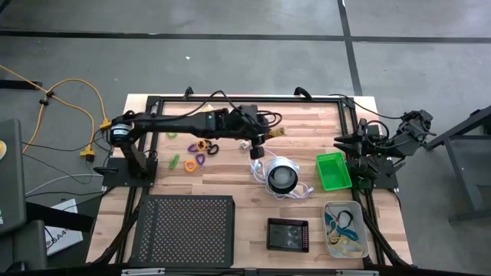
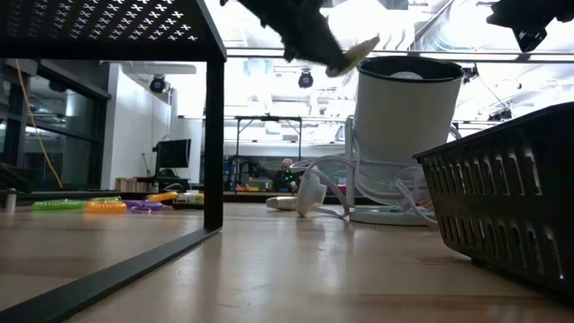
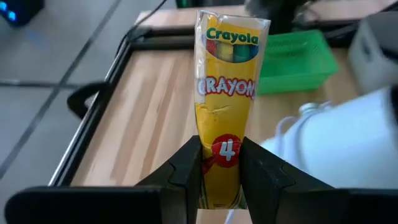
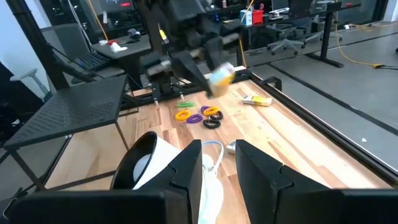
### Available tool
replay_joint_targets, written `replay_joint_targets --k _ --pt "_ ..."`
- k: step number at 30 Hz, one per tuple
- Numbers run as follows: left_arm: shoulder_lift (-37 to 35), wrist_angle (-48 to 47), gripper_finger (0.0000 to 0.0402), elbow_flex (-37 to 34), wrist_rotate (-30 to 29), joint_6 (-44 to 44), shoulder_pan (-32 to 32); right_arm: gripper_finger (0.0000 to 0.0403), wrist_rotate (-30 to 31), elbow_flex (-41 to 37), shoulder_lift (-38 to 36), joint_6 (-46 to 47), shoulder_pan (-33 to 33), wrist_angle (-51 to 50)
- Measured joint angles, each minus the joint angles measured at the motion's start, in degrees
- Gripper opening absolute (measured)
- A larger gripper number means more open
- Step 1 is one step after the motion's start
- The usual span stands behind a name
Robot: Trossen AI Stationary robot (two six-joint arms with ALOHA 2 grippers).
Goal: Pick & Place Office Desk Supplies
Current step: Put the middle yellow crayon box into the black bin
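A yellow Crayola crayon pack (image 3: 227, 93) sticks out ahead of my left gripper (image 3: 221, 168), which is shut on it above the table's middle (image 1: 265, 136). The pack (image 1: 276, 133) also shows in the high view, and high above the table (image 2: 356, 52) in the low view. A second yellow pack (image 4: 258, 100) lies flat on the wood near the far edge. Coloured loops (image 1: 201, 147) lie on the table left of centre. My right gripper (image 4: 211, 168) waits at the right edge, open, with nothing between its fingers. My left gripper pinches the crayon pack near its bottom end (image 3: 225, 152), one finger on each long edge. The fingers slant down toward the table's right side, and the pack runs on past them in line with them. The pack is lifted clear of the table.
A round white-and-black object (image 1: 281, 176) with a white cord stands just near of the held pack. A green tray (image 1: 333, 170), a clear tray (image 1: 345, 228) with cords and a black tray (image 1: 288, 234) sit at the right and near side. A black perforated stand (image 1: 184, 230) fills the near left.
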Motion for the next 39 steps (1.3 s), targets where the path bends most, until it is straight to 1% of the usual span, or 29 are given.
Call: replay_joint_targets --k 6,12,20,24,27,34,39 --pt "-2.0 1.4 0.0088 0.1 0.0 0.0 -3.3 0.0085 0.0 0.0 0.0 0.0 0.0 0.0" --pt "-2.2 4.2 0.0088 0.1 0.0 -0.1 -7.3 0.0085 0.0 0.0 0.0 0.0 0.0 0.0" --pt "-2.0 4.0 0.0088 0.1 -6.5 0.7 -14.4 0.0085 0.0 0.0 0.0 0.0 0.0 0.0" --pt "0.1 3.7 0.0088 0.2 -9.6 0.6 -19.1 0.0085 0.0 0.0 0.0 0.0 0.0 0.0" --pt "2.1 4.1 0.0088 0.2 -10.6 -0.4 -22.2 0.0085 0.0 0.0 0.0 0.0 0.0 0.0" --pt "6.9 7.9 0.0088 0.2 -10.6 -2.0 -27.1 0.0085 0.0 0.0 0.0 0.0 0.0 0.0" --pt "10.2 10.3 0.0088 0.2 -9.7 -2.9 -29.4 0.0085 0.0 0.0 0.0 0.0 0.0 0.0"
